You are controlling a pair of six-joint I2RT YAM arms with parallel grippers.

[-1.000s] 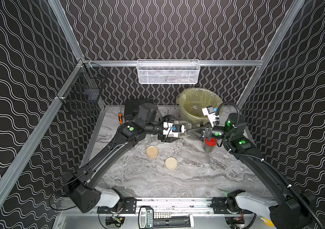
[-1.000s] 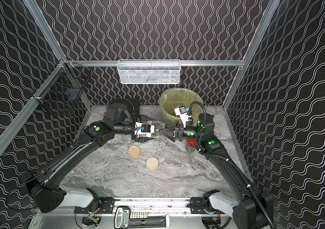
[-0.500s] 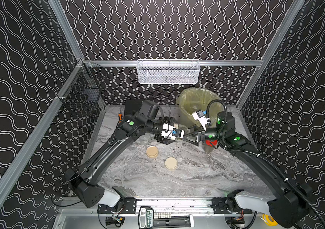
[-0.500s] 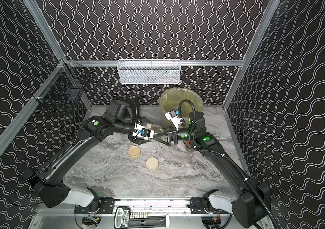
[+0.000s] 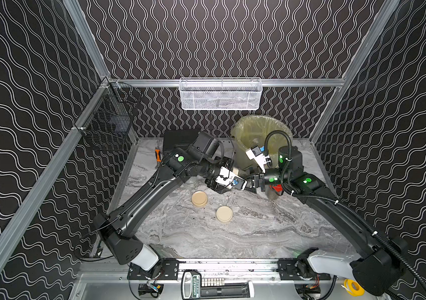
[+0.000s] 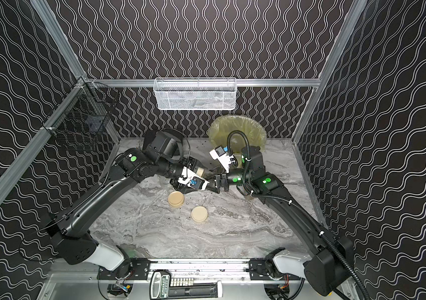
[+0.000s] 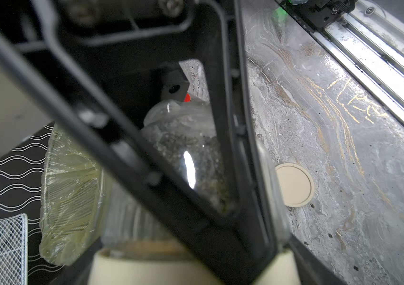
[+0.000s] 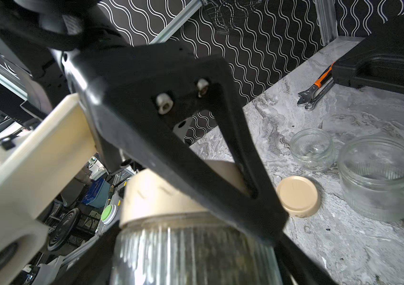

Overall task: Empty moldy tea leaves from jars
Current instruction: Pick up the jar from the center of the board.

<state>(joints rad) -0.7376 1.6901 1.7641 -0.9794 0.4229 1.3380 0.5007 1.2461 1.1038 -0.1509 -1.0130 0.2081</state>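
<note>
The left pincer is clamped on the cream lid of a ribbed glass jar and holds it clear of the bench, tipped on its side with the glass base pointing toward the other arm. The right pincer meets it from that side. In the left wrist view one of its fingers lies across the glass, but the opposite finger is not clearly shown, so I cannot tell whether it is open or has gripped.

The task looks about half done. Two open jars stand on the bench with nothing visible inside, and two loose cream lids lie flat nearby. The held jar is still capped, and dark tea leaves show through its glass in the left wrist view. A red-lidded jar stands capped just beside the right arm, which hides most of it, so its contents cannot be made out. Judging by this, two jars remain to be opened and tipped out.

The bucket with its yellow liner stands at the back of the bench, behind both pincers. The held jar hangs in front of it, not over its mouth.
</note>
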